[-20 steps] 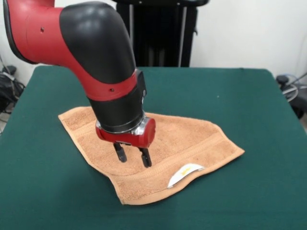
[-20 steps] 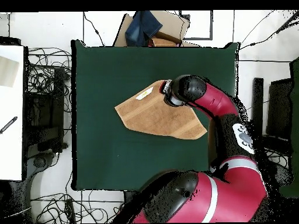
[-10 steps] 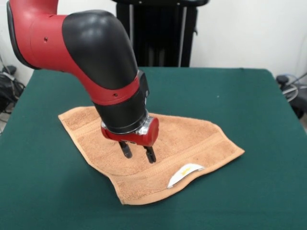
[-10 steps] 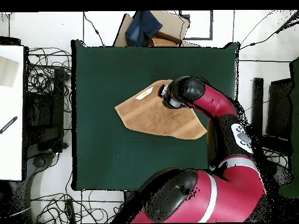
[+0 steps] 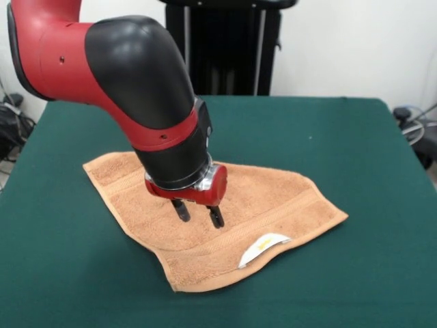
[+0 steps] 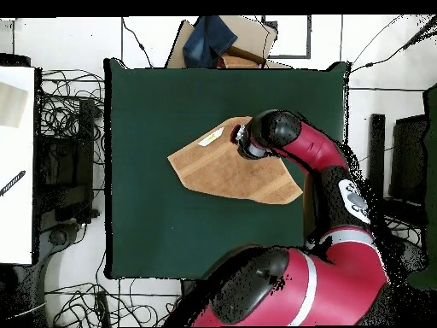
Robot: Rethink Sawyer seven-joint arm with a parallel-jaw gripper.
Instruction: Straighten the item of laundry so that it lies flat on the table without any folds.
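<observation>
Claw [image 5: 199, 214] spread above towel [image 5: 273, 198], folded

Robotics lab: cable tangles [image 6: 72, 111] on floor w/ pedestal-mounted arm [image 6: 320, 162].

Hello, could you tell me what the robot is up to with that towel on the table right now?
The red and black arm has its gripper open just above the middle of the orange-tan towel, holding nothing. The towel lies spread on the green table but is not yet flat: its outline is uneven, and the edge nearest the front camera, by the white label, is folded over. It looks like the robot is working out where to grasp next.
</observation>
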